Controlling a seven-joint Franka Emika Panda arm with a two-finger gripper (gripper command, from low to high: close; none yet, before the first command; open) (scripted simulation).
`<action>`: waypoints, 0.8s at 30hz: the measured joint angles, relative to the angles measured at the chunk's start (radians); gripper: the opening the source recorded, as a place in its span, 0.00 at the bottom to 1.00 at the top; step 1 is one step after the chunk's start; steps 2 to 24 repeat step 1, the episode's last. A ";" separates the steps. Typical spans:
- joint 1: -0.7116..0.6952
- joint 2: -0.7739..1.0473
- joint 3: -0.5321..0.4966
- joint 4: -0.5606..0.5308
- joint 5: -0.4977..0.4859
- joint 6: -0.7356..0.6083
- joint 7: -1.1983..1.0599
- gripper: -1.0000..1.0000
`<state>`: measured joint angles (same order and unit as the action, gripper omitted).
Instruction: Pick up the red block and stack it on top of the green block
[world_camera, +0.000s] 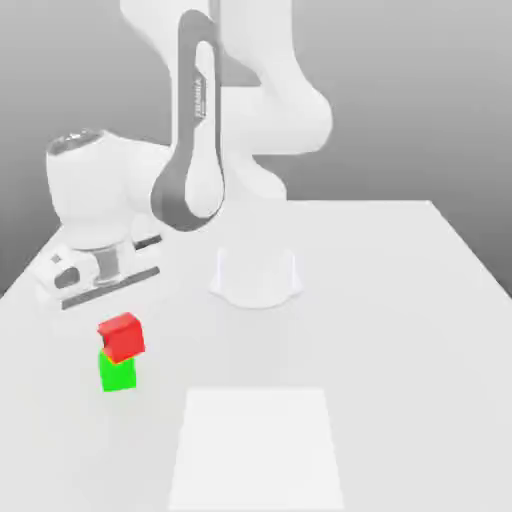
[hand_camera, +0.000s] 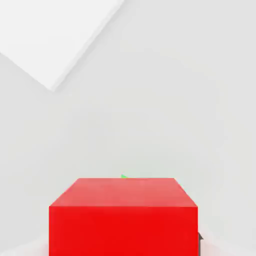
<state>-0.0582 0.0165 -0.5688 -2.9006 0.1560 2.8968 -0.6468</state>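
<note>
The red block (world_camera: 121, 337) sits on top of the green block (world_camera: 118, 372), turned slightly askew, at the exterior view's left on the white table. My gripper (world_camera: 108, 290) hangs directly above the stack, its white hand a short way over the red block. In the hand view the red block (hand_camera: 123, 217) looms large and close. Only a sliver of the green block (hand_camera: 123, 176) peeks out behind its top edge.
A flat white square patch (world_camera: 258, 445) lies on the table near the front edge, to the right of the stack; it also shows in the hand view (hand_camera: 55, 35). The robot's base (world_camera: 255, 275) stands at the table's middle back.
</note>
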 joint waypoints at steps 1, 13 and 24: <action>-0.001 0.014 -0.002 -0.002 -0.002 0.019 0.002 0.00; -0.001 0.014 -0.002 -0.002 -0.002 0.019 0.002 0.00; -0.001 0.014 -0.002 -0.002 -0.002 0.019 0.002 0.00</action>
